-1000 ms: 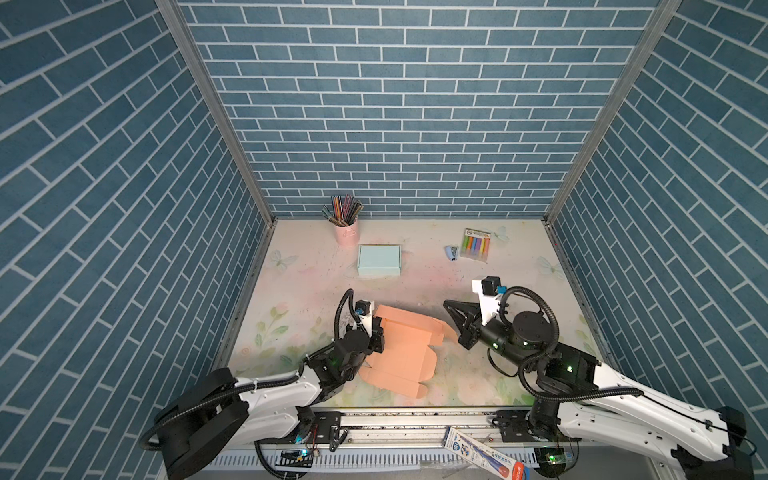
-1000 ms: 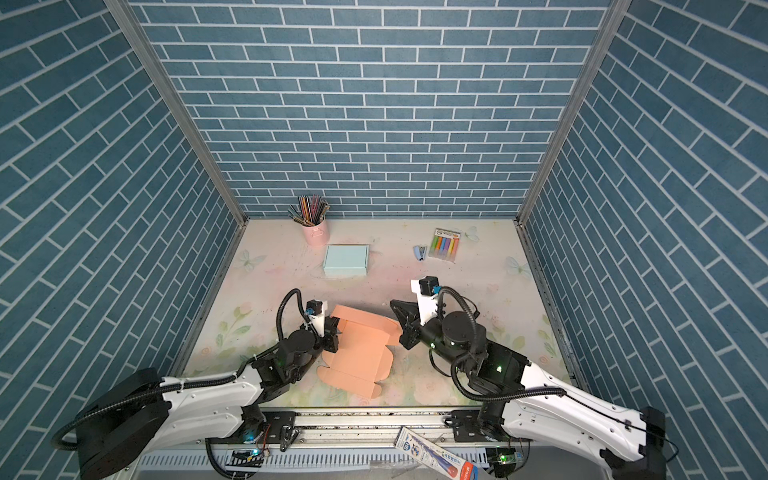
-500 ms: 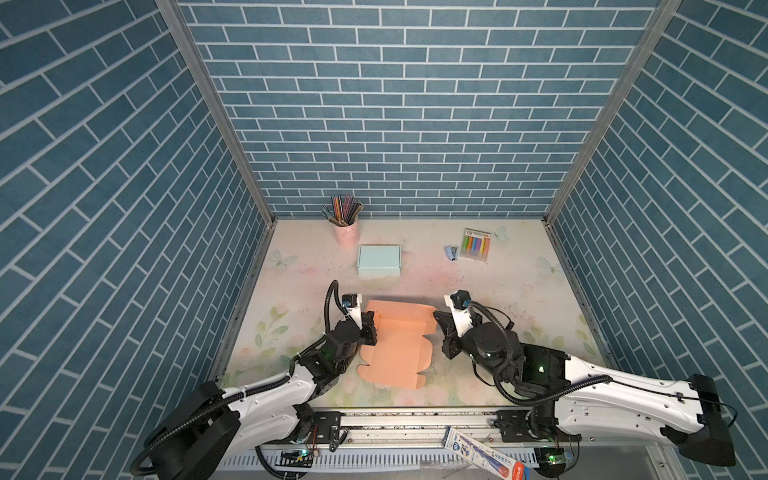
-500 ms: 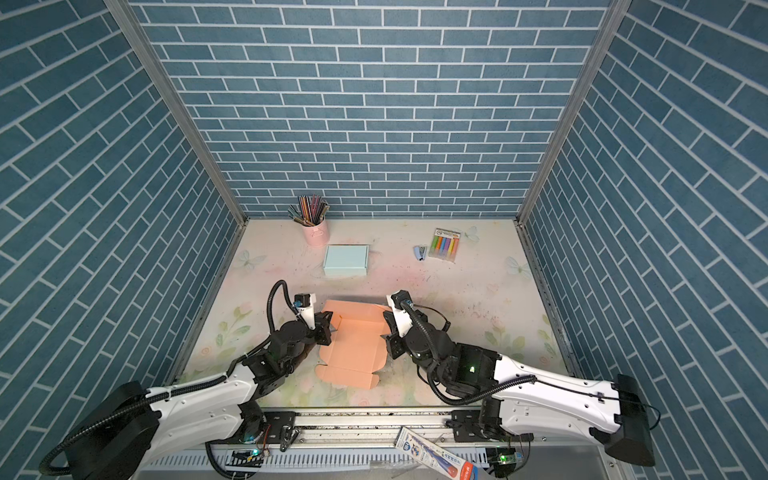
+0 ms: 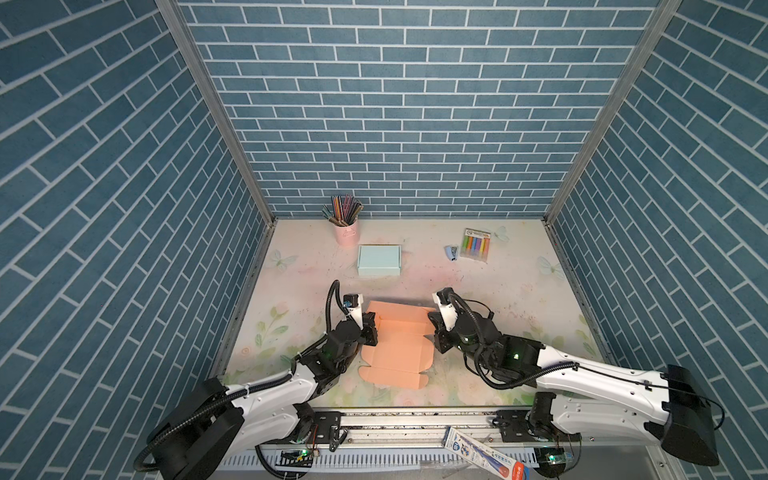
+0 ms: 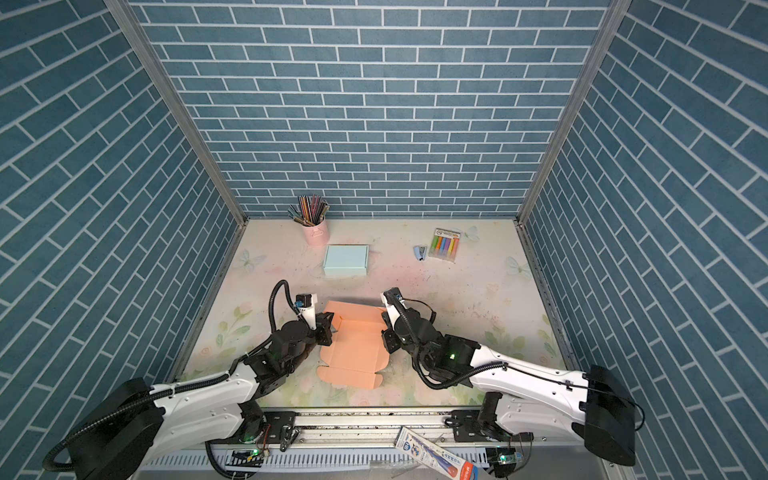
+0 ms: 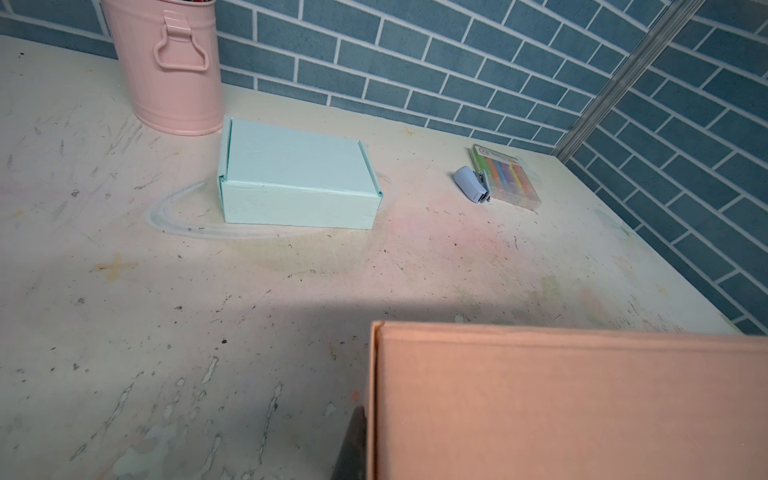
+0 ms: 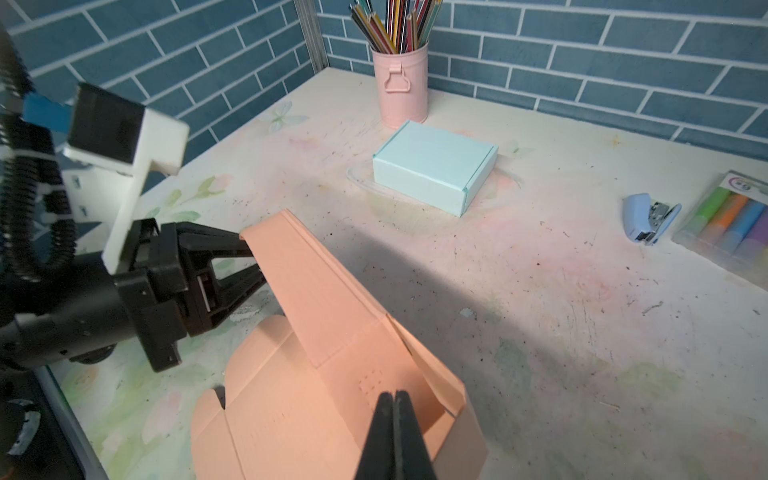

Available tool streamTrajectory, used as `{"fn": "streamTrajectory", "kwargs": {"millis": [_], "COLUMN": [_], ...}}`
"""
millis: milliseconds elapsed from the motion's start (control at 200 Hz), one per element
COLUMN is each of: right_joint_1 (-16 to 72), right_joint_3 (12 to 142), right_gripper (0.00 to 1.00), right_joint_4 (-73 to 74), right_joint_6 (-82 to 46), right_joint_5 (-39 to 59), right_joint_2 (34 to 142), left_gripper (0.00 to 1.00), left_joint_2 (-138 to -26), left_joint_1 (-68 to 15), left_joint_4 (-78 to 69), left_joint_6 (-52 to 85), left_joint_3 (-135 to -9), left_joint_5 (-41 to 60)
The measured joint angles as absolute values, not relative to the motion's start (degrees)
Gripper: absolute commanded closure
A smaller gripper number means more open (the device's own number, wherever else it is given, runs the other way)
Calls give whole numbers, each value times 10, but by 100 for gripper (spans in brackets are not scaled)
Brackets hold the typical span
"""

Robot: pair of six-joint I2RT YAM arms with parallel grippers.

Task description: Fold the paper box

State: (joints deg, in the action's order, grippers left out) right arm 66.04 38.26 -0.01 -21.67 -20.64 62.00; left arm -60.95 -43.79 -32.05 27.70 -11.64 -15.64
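**Left gripper** (image 8: 250, 259): jaws nearly closed, pinching the left end of the paper box's rear flap (image 8: 316, 291). In the left wrist view one dark finger (image 7: 353, 449) lies against the flap's edge. In both top views the gripper sits at the box's left side (image 5: 371, 328) (image 6: 328, 328).

**Right gripper** (image 8: 392, 399): fingers pressed fully together with nothing between them. The tips point down onto the box's inner face, beside its right-hand side wall. In a top view it sits at the box's right side (image 5: 431, 332).

**Paper box** (image 5: 395, 345) (image 6: 353, 349): orange card, unfinished. It lies on the near middle of the desk (image 5: 498, 299), between the two grippers. The base panel and near flaps lie flat. The rear flap is lifted off the desk and tilted. The right side panel is partly raised.

**Light blue box** (image 5: 379, 259) (image 8: 434, 166): closed and folded. It stands farther back on the desk, well apart from the orange one.

**Pink pencil cup** (image 5: 347, 235) (image 8: 401, 91): upright and filled with coloured pencils. It stands near the back wall, just behind the light blue box.

**Stapler** (image 5: 452, 252) (image 8: 648, 222): small and pale blue, at the back right of the desk.

**Highlighter pack** (image 5: 476, 245) (image 8: 731, 224): clear case of coloured markers, just beside the stapler.
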Motion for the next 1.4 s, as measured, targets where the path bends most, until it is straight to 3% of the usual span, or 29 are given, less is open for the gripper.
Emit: {"fn": "streamTrajectory", "kwargs": {"millis": [400, 670, 845, 1400], "right_joint_1": [675, 715, 684, 609], "right_joint_3": [417, 464, 408, 428], "right_gripper": [100, 100, 100, 100], "right_joint_4": [-30, -23, 12, 6], "right_joint_6": [-221, -221, -222, -237], "right_joint_5": [-212, -200, -185, -153], "right_joint_2": [587, 668, 649, 704], "left_gripper": [100, 100, 100, 100], "left_joint_2": [-600, -617, -618, -601], "left_joint_1": [-414, -406, -406, -406], "left_joint_4": [-303, -302, -302, -302], "left_joint_6": [280, 286, 288, 288], "left_joint_3": [-116, -116, -116, -116], "left_joint_5": [-169, -164, -162, -153]}}
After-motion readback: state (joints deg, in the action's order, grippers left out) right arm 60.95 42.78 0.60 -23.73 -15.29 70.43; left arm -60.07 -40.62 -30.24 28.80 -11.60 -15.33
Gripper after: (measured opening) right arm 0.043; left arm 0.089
